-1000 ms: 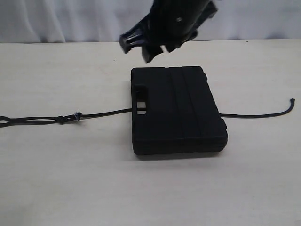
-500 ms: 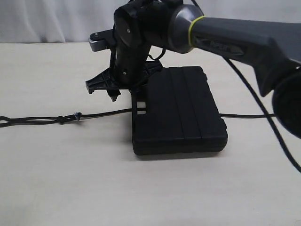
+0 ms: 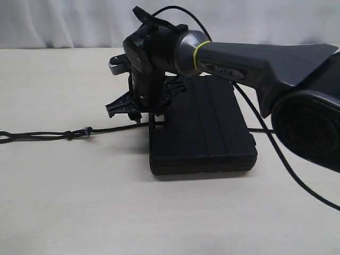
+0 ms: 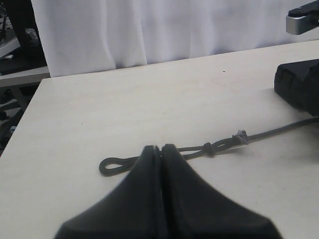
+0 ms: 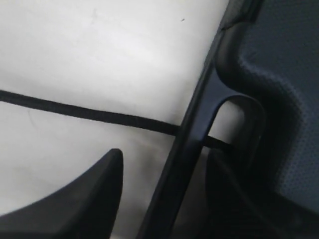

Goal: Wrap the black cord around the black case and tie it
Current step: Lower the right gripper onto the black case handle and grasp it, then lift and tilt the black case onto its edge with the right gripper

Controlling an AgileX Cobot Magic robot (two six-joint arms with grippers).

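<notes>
Two hands are seen, one in each wrist view. The left hand (image 4: 161, 152) is held with its fingers pressed together and nothing is gripped between them; it hangs above the pale counter (image 3: 79, 202), near the looped end of the black cord (image 3: 42, 136). The right hand (image 3: 142, 111) is reached across from the right of the exterior view and is pointed down at the handle side of the black case (image 3: 212, 127). Its fingers (image 5: 84, 199) are spread wide apart, and in the right wrist view the bar of the case's handle is seen between them; whether it is touched cannot be told.

The case is laid flat on the counter, at the middle of the exterior view, with raised bands across its lid. The cord is stretched along the counter from the left edge, a small knot (image 3: 86, 129) is carried partway along it, and it is led into the handle slot (image 3: 158, 123). A further stretch of cord is seen coming out from beside the case on the right. Behind the counter a white curtain (image 4: 149, 30) is hung.
</notes>
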